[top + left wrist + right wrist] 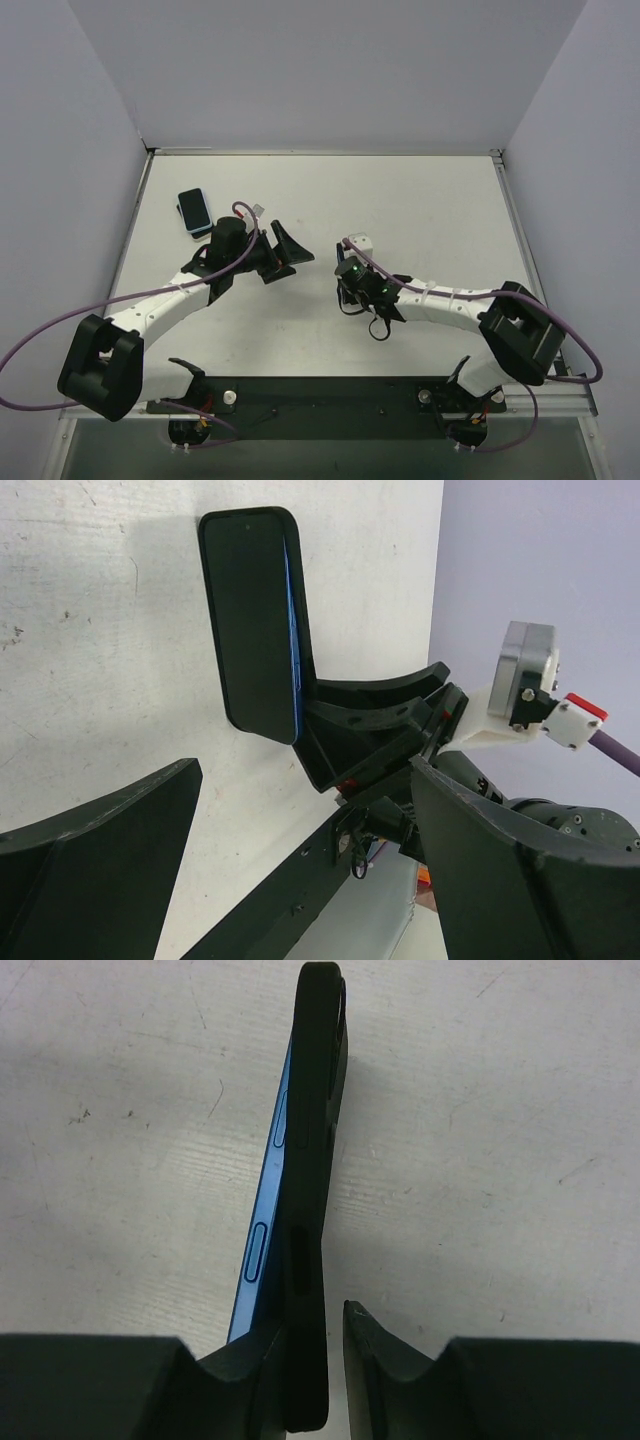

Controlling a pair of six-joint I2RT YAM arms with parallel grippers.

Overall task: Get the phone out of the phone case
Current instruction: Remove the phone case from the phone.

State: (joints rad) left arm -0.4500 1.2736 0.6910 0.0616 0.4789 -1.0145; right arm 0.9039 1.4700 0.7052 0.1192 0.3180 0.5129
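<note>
Right claw (310, 1325) is closed narrow on the near end of the black phone case (308, 1160), holding it upright on its edge above the middle of the table (420, 200); a thin sliver of light shows beside one finger, so I judge the pinch to be light. The blue phone (265, 1220) sits in the case but not flush; its side stands away from the shell at the end nearest the fingers and meets it at the far end. Left claw (295, 258) hangs wide open just left of it, toward the left edge, holding nothing and facing the screen side of the phone.

Prising looks to be the step in hand, with the phone part freed. The next move likely calls for the left claw to close on the loosened blue side and draw it off sideways while the right keeps hold of the shell alone; gripping both layers would press them together.

A flat slab (195, 210) with a pale blue rim lies near the far-left corner; what it is I cannot tell.
</note>
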